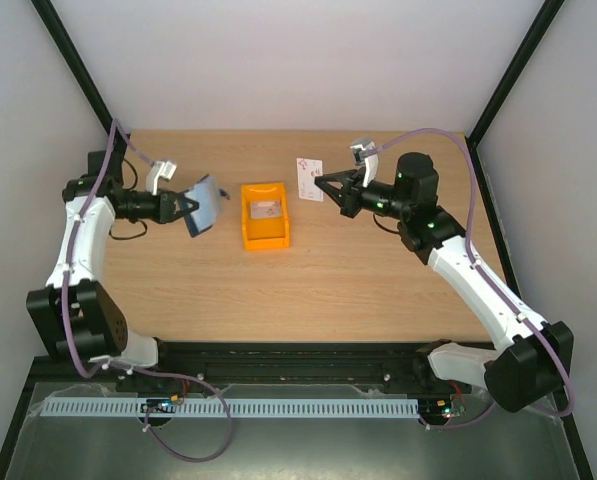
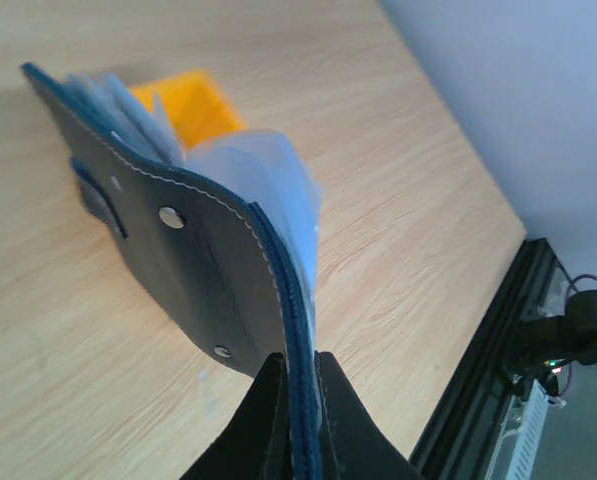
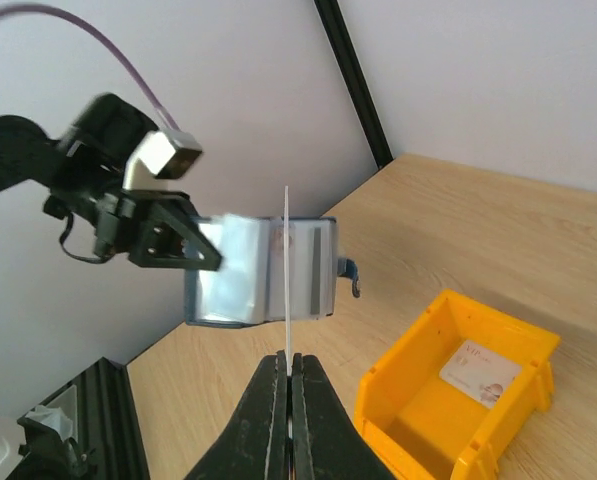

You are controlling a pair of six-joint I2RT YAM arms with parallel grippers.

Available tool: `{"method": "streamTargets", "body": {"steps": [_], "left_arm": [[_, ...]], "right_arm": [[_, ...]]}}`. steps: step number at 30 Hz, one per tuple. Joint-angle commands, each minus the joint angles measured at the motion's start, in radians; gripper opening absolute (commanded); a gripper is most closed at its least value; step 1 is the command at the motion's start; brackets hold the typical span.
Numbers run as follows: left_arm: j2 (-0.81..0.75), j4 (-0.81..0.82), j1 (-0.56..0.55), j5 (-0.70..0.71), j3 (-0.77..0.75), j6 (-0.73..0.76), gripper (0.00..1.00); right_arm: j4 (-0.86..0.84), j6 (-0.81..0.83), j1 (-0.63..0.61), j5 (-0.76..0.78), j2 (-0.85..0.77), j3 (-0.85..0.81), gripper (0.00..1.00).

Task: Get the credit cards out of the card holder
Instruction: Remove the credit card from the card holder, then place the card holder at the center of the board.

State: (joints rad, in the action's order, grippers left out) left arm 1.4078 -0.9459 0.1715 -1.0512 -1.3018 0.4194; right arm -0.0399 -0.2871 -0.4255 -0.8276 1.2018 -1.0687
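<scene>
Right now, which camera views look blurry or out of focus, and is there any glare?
Top external: evenly lit and sharp, only soft shadows on the table, no glare. Left wrist: the card holder fills the close foreground, its clear sleeves and the orange bin soft. Right wrist: the left gripper and holder look smeared; the credit card is crisp, edge-on.

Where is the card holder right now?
In the top view the card holder is on the left, held open off the table in the left gripper, just left of the orange bin.
</scene>
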Motion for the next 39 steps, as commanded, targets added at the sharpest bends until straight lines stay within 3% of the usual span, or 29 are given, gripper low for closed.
{"method": "streamTargets", "body": {"steps": [1,14,19,22,23,24,26,28,33,39], "left_arm": [[0.092,-0.073,0.071,0.065,0.07,0.124,0.02],[0.258,0.004,0.184,0.115,0.204,0.197,0.03],[0.367,0.015,0.264,0.157,0.189,0.206,0.1],[0.446,0.005,0.317,0.188,0.172,0.216,0.2],[0.469,-0.004,0.337,0.196,0.164,0.22,0.3],[0.488,-0.012,0.355,0.204,0.155,0.221,0.5],[0.511,-0.017,0.392,0.231,0.138,0.216,0.78],[0.514,0.0,0.429,0.27,0.124,0.18,0.97],[0.403,0.14,0.492,0.468,0.114,0.045,1.0],[0.123,0.296,0.356,0.732,0.14,-0.02,0.99]], "right_arm": [[0.016,-0.015,0.0,-0.004,0.001,-0.026,0.02],[-0.008,-0.091,-0.022,-0.01,0.01,-0.018,0.02],[-0.008,-0.096,-0.04,0.0,0.009,-0.008,0.02],[-0.006,-0.098,-0.044,0.0,0.002,-0.005,0.02],[-0.006,-0.098,-0.045,0.0,-0.001,-0.004,0.02],[-0.005,-0.097,-0.045,0.003,-0.005,-0.003,0.02],[-0.003,-0.099,-0.045,0.006,-0.012,-0.005,0.02],[0.003,-0.105,-0.047,0.012,-0.017,-0.01,0.02],[0.018,-0.112,-0.061,0.066,-0.028,-0.018,0.02],[0.005,-0.141,-0.13,0.214,-0.015,-0.031,0.02]]}}
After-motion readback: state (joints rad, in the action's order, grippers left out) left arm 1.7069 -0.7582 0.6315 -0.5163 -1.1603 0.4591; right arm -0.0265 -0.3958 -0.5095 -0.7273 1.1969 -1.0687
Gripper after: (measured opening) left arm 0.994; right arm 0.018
